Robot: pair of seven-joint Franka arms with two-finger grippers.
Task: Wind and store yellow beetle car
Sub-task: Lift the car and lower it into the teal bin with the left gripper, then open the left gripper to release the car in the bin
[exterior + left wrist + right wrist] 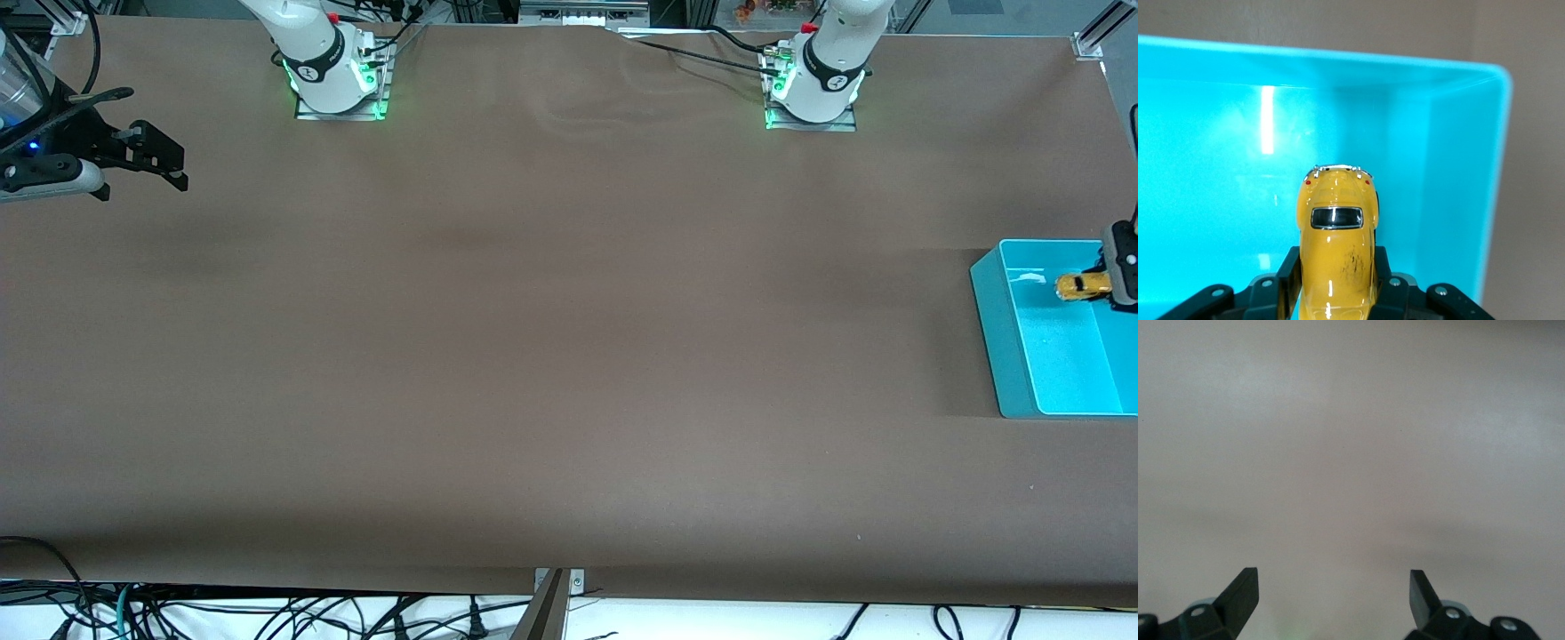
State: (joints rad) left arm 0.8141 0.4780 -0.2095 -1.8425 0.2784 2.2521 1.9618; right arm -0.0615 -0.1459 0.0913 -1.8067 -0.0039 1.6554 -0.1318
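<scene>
The yellow beetle car (1083, 286) is clamped by its sides between the fingers of my left gripper (1105, 287), which hangs inside the top of the teal bin (991, 329) at the left arm's end of the table. In the left wrist view the car (1336, 233) juts out from the shut gripper (1336, 270), with the bin's floor and walls (1458, 167) around it. My right gripper (164, 160) waits open and empty over the right arm's end of the table. The right wrist view shows its spread gripper (1335, 587) over bare brown tabletop.
The brown table (533, 356) carries only the bin. The two arm bases (338, 80) (813, 89) stand along the edge farthest from the front camera. Loose cables (267, 613) hang below the nearest edge.
</scene>
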